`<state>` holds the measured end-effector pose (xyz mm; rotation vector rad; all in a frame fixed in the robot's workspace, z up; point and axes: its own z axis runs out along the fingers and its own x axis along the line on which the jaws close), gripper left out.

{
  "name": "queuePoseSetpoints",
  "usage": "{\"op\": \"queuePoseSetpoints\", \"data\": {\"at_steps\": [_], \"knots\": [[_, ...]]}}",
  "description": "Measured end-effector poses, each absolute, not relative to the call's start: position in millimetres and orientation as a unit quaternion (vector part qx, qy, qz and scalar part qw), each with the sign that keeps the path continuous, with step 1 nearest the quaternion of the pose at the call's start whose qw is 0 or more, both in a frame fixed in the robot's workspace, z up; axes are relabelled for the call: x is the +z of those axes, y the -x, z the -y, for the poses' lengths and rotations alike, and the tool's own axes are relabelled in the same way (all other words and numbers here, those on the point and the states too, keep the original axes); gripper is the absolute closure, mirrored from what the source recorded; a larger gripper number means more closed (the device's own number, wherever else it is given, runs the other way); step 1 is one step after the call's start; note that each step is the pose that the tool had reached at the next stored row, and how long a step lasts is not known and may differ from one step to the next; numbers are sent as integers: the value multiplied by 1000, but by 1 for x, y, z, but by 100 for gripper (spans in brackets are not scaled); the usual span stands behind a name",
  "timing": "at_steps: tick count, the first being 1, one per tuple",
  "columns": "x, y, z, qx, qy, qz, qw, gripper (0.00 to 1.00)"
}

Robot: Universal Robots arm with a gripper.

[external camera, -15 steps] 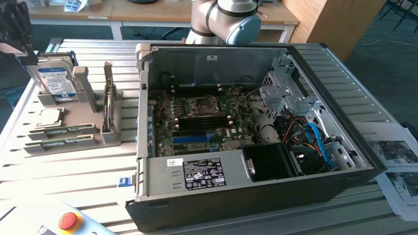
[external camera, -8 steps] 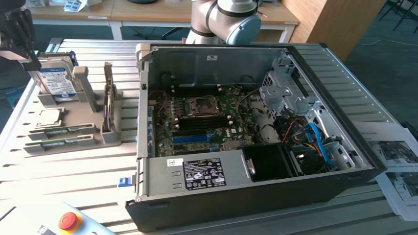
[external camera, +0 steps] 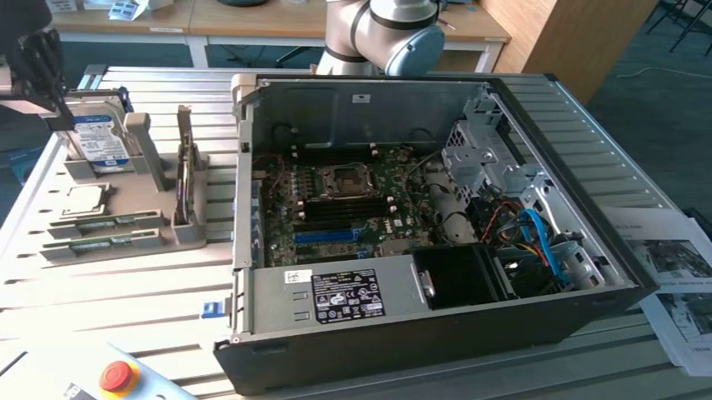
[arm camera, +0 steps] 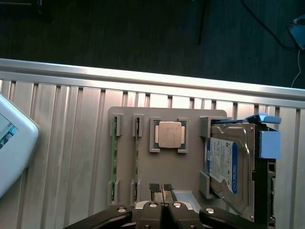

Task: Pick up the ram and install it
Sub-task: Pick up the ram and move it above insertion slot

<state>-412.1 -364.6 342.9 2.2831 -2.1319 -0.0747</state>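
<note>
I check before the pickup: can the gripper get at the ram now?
Probably yes: the ram stands uncovered in the grey holder, nothing over it, and the gripper hovers close, though shut.

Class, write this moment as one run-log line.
hand: shut, empty | place: over grey tray | ram: lying in tray slot, not picked up | PC case: open
</note>
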Motion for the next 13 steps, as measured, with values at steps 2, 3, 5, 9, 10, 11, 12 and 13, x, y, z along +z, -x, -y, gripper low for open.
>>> {"op": "queuePoseSetpoints", "data": {"at_steps": [2, 3, 5, 9, 10, 11, 12, 13], "knots": [[339, 412, 365, -24, -731, 682, 9, 90], [337, 412, 365, -24, -731, 682, 8, 90], [334, 412, 365, -24, -731, 682, 9, 90], [327, 412, 365, -24, -731, 682, 8, 90], [325, 412, 365, -24, -731, 682, 8, 90], [323, 412, 365, -24, -731, 682, 8, 90], [321, 412, 365, -24, -731, 682, 8, 90], [319, 412, 365, -24, -731, 682, 8, 90]]}}
